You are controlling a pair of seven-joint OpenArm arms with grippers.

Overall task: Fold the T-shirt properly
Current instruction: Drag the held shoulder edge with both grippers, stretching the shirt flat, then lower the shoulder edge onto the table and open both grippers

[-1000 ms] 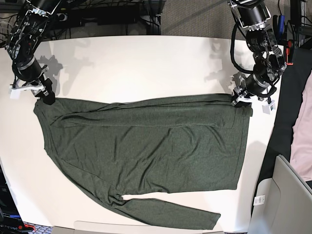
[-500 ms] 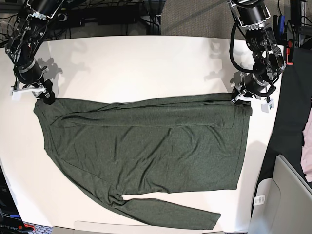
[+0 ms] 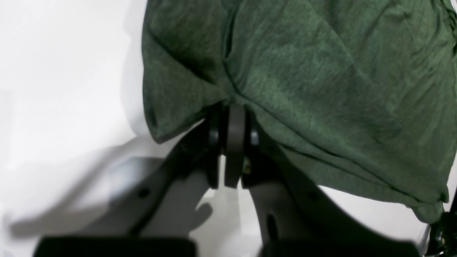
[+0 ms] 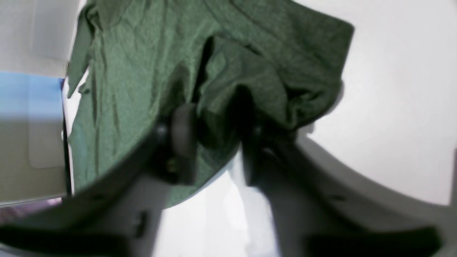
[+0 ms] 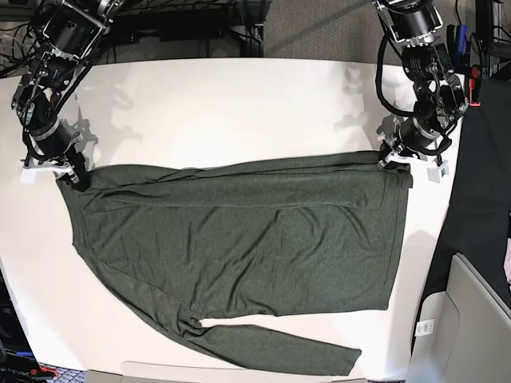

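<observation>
The dark olive-green T-shirt [image 5: 239, 239] lies spread flat on the white table [image 5: 239, 104], one long sleeve trailing toward the front edge. In the base view my left gripper [image 5: 397, 163] is at the shirt's far right corner. The left wrist view shows that gripper [image 3: 234, 114] shut, its pads pressed together on the edge of the T-shirt [image 3: 321, 71]. At the far left corner is my right gripper [image 5: 72, 174]. The right wrist view is blurred; there the right gripper [image 4: 214, 119] stands part open, with a bunched fold of the T-shirt [image 4: 142, 53] in the gap between its fingers.
A grey bin [image 5: 471, 327] stands off the table's front right corner, and black cloth [image 5: 479, 199] hangs along the right side. Cables and dark equipment [image 5: 184, 24] run behind the far edge. Bare table lies beyond the shirt's far edge.
My left gripper has shut on the shirt's far right corner. My right gripper has slid down onto the far left corner and its jaws have narrowed around the fabric.
</observation>
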